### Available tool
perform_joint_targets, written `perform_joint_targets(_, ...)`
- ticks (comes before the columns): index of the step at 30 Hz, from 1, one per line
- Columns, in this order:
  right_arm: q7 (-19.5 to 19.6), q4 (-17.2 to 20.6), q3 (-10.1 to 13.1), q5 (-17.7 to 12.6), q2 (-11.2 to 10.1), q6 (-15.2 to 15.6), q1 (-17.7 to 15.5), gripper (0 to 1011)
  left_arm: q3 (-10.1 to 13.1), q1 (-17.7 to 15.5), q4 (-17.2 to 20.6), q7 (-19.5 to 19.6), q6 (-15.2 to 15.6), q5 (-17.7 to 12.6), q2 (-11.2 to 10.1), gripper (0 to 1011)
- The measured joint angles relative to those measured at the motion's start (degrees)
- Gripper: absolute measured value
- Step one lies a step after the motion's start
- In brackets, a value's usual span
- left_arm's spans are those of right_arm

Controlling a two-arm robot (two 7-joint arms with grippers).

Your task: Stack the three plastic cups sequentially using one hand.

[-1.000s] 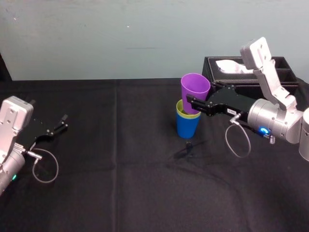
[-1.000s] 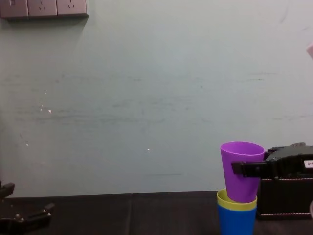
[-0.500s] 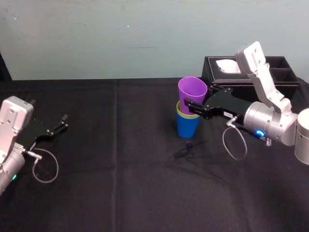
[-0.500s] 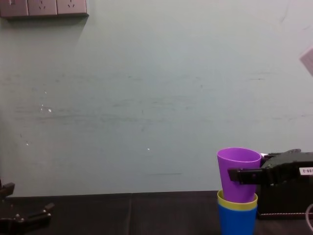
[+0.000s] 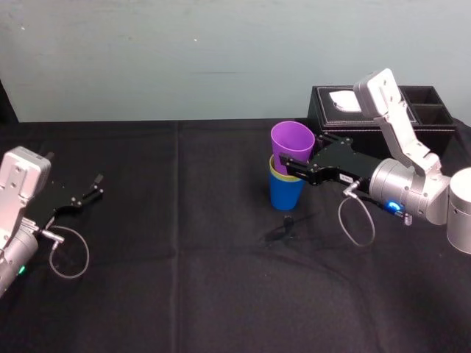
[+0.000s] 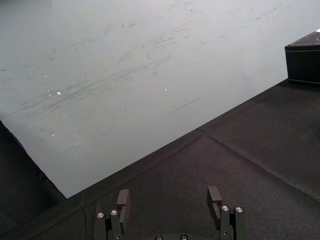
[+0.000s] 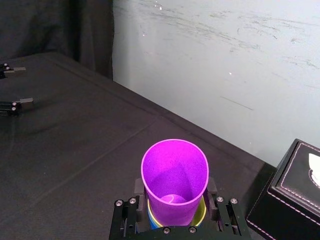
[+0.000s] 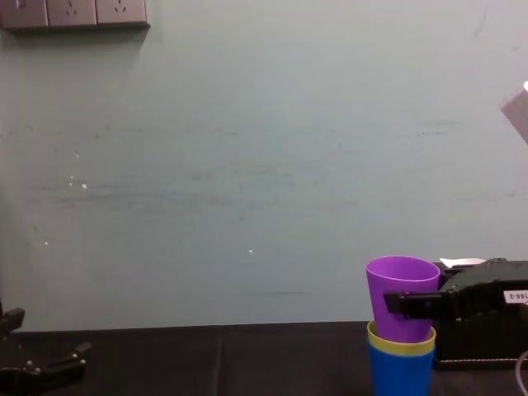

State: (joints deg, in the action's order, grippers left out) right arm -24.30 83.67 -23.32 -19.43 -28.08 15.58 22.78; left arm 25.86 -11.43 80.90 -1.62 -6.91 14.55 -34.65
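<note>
Right gripper [image 5: 298,151] — jaws closed on the purple cup [image 5: 292,142], clamping its wall a little below the rim. The cup is upright, its lower part sunk into the yellow-green cup [image 5: 274,170], which sits nested in the blue cup [image 5: 285,193] on the black table [image 5: 184,250], near the black tissue box [image 5: 434,110]. White label [image 8: 516,296] on the gripper body — print too small to read. Left gripper [image 5: 96,185] rests at the table's left side, jaws wide apart and empty.

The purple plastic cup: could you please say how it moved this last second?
The right tool, shut on the purple tapered plastic cup, lowered it deeper into the yellow-green cup nested in the blue cup. Those cups and the left tool, far left, stayed put.
</note>
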Motion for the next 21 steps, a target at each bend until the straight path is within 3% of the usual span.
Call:
perform_joint_targets(4,0.02,0.03,0.01,-0.06,-0.02,0.0,0.0,720,0.0,0.0,0.0,0.0,0.0,0.0,0.0,1010)
perform_joint_targets(15,0.04,0.1,0.07,-0.25,-0.07,0.02,-0.01,1003,0.0,0.0,0.0,0.0,0.0,0.0,0.0,1010)
perform_joint_targets(21,0.03,0.14,0.09,-0.29,-0.09,0.05,0.0,1003,0.0,0.0,0.0,0.0,0.0,0.0,0.0,1010)
